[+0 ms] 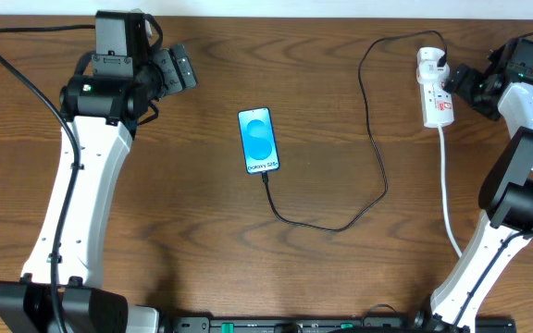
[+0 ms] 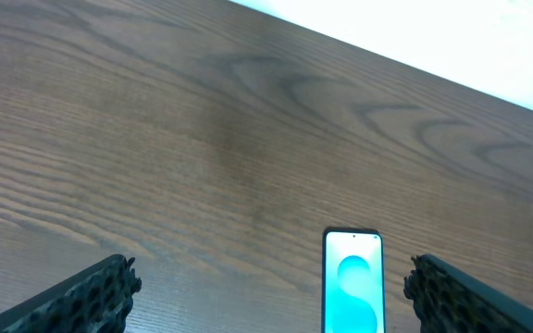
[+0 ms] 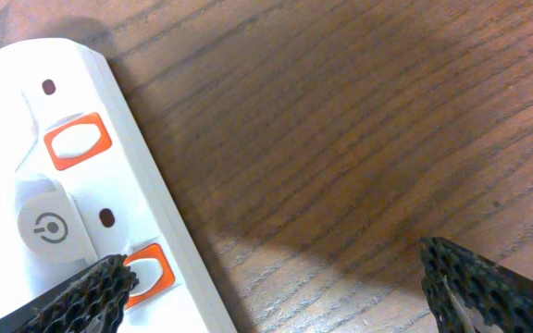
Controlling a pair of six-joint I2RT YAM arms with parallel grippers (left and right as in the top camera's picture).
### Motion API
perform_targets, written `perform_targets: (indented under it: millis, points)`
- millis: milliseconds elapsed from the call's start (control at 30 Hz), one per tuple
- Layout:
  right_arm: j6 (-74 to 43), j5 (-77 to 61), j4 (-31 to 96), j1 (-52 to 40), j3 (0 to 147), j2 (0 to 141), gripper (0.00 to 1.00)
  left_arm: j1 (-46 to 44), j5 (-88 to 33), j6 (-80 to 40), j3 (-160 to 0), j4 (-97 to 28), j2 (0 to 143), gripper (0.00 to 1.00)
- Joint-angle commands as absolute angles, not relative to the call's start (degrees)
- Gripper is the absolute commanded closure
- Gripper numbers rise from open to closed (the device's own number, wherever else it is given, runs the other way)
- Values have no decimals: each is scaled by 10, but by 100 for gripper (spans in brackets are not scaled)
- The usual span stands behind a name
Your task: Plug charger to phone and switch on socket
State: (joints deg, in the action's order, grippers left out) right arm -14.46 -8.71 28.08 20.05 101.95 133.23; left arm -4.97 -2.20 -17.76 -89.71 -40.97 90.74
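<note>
On the brown wooden table (image 1: 202, 231), we see the left gripper (image 2: 273, 277) up-left of the slim blue-screened phone (image 1: 258, 141), its fingers spread wide and empty. Far right of the phone, the right gripper (image 3: 276, 268) gapes empty over the white power-strip socket (image 1: 433, 88). The thin black charger cable (image 1: 378, 157) loops from the socket to the phone's lower edge.

The dark wood-grain worktop (image 1: 340, 111) carries the phone (image 1: 258, 141), flat and face up near the middle. The charger (image 1: 383, 190) curves loosely across the wood from the phone's near end to the socket (image 1: 435, 88) at far right. A thick white cord (image 1: 446, 185) trails from the socket toward the near edge.
</note>
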Motion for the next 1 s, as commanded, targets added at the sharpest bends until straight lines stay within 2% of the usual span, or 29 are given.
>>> perform_targets:
  millis: [0, 967]
  points:
    - [-131, -116, 292, 194, 1023, 1349, 1, -49, -15, -174, -900, -411, 903, 4]
    - [-125, -85, 306, 185, 1020, 1338, 1, -49, -15, -174, -900, -411, 903, 4]
